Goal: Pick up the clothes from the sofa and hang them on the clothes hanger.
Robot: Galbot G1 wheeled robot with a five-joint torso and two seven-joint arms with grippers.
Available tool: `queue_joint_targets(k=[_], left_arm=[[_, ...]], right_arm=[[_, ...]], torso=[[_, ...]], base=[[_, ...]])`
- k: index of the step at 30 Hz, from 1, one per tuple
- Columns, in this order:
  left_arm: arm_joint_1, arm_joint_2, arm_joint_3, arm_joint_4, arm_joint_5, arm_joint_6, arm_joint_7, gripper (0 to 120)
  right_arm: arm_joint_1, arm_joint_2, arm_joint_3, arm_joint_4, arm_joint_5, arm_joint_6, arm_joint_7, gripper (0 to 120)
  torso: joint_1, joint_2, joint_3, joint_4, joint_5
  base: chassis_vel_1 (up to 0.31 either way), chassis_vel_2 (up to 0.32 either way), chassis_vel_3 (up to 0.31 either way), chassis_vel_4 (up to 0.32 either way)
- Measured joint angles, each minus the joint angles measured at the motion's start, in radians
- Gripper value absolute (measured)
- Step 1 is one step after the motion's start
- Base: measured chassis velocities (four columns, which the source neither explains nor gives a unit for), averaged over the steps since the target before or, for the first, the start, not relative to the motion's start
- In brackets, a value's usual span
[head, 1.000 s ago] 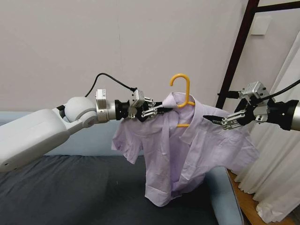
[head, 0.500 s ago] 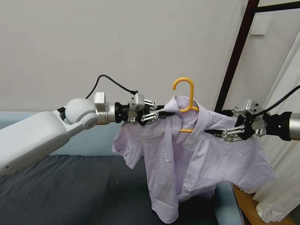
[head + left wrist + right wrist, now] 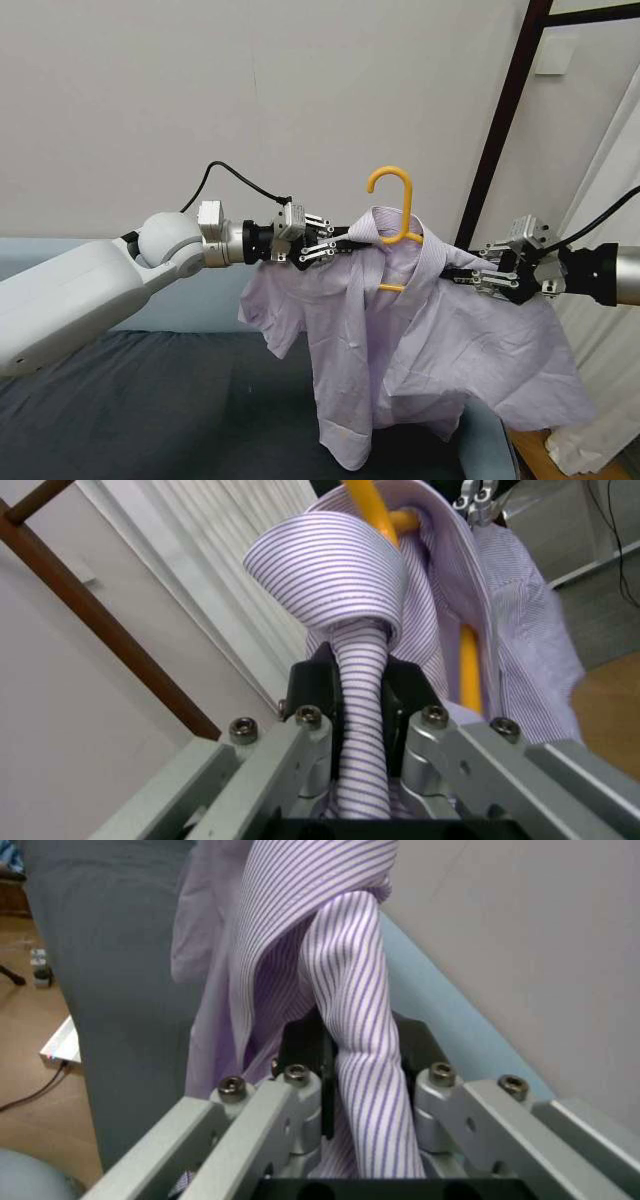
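Left arm [image 3: 80, 290] reaches from the lower left, up and across toward the middle, wrist level. Right arm [image 3: 610, 272] comes in from the right edge, forearm near level and pointing inward. Both are held out in the air above the sofa [image 3: 120, 400], at about the same height.

Count: one sofa, one shirt [image 3: 400, 340], one hanger [image 3: 406, 205], two end effectors.

The shirt is pale purple with stripes and short sleeves. It is off the sofa and hangs spread between the two arms. The yellow hanger sits inside the collar, hook sticking up above it, hooked on nothing.

Left end effector [image 3: 340, 245] is clamped on a bunched strip of shirt cloth right beside the collar; the left wrist view shows the fabric pinched between the fingers. Right end effector [image 3: 455, 275] is likewise closed on a fold of the shirt at the other shoulder, cloth squeezed between its fingers in the right wrist view.

Edges: the shirt hem hangs over the sofa's right end, close to the seat. A dark slanted rack pole [image 3: 505, 110] stands just behind and right of the hanger hook, apart from it. White curtain [image 3: 615, 180] is at the far right, behind the right arm. Bare wall [image 3: 200, 100] lies above the arms, with open air there. Sofa seat under the left arm is bare.
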Motion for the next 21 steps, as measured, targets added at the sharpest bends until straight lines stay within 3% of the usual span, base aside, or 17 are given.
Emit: queue_joint_targets(k=[10, 14, 21], left_arm=[[0.010, 0.005, -0.007, -0.010, 0.043, -0.003, -0.075, 14], [0.028, 0.015, -0.029, -0.009, 0.072, -0.002, -0.146, 32], [0.030, 0.024, -0.050, -0.003, 0.077, 0.000, -0.148, 53]], right_arm=[[0.012, 0.006, -0.025, 0.012, 0.001, 0.033, 0.026, 6], [0.021, 0.019, -0.040, 0.029, 0.010, 0.010, 0.110, 5], [0.016, 0.029, -0.046, 0.048, 0.062, -0.010, 0.263, 4]], torso=[[0.000, 0.000, 0.000, -0.0001, 0.0001], [0.000, 0.000, 0.000, 0.0000, 0.0000], [0.000, 0.000, 0.000, 0.0000, 0.0001]], base=[[0.000, 0.000, 0.000, 0.000], [0.000, 0.000, 0.000, 0.000], [0.000, 0.000, 0.000, 0.000]])
